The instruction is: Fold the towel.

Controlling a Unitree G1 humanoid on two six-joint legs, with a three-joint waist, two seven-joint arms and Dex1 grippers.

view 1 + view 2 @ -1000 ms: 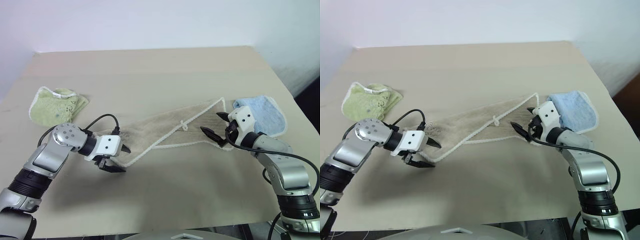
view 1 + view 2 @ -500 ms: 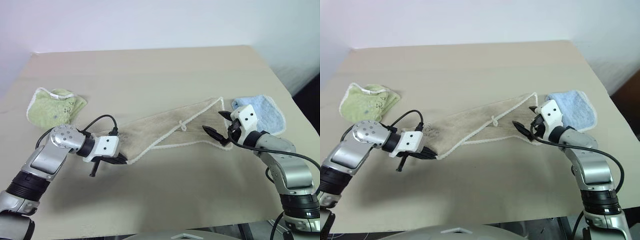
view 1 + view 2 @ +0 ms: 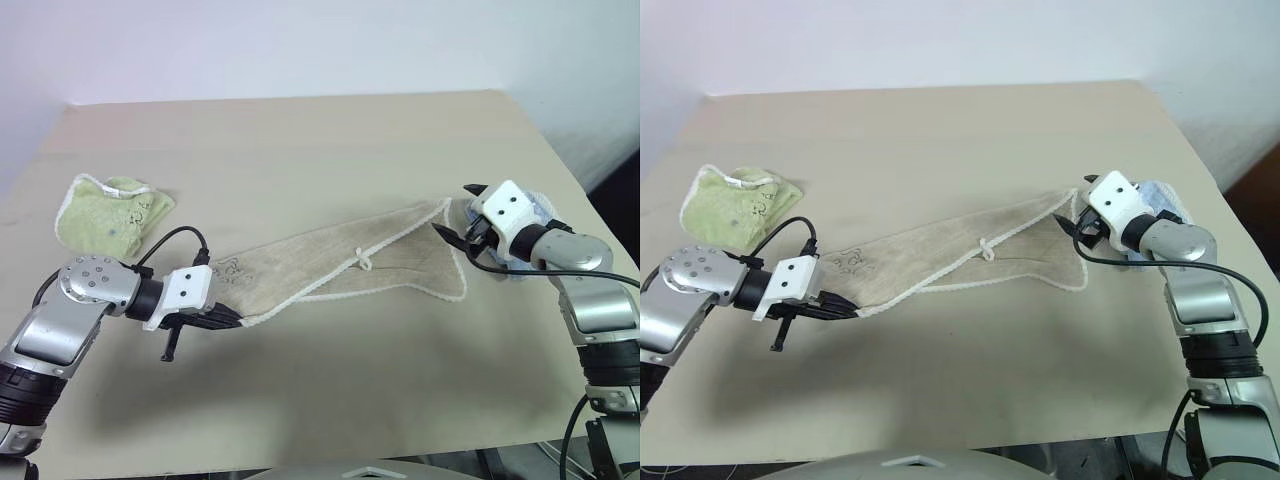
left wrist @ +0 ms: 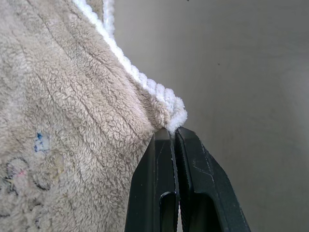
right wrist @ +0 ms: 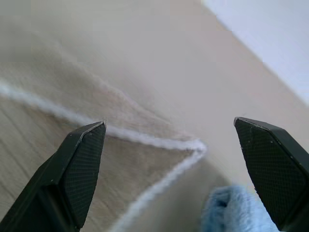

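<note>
Left claw (image 4: 171,133) clamped on beige terry towel (image 3: 340,262) corner, anchoring it; right claw (image 3: 464,212) wide open, empty, beside far corner, likely lining up its grab.

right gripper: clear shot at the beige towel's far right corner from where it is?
Probably yes. The right gripper is open and aimed at the towel's corner, with nothing between them. The blue towel lies just beside it.
</note>
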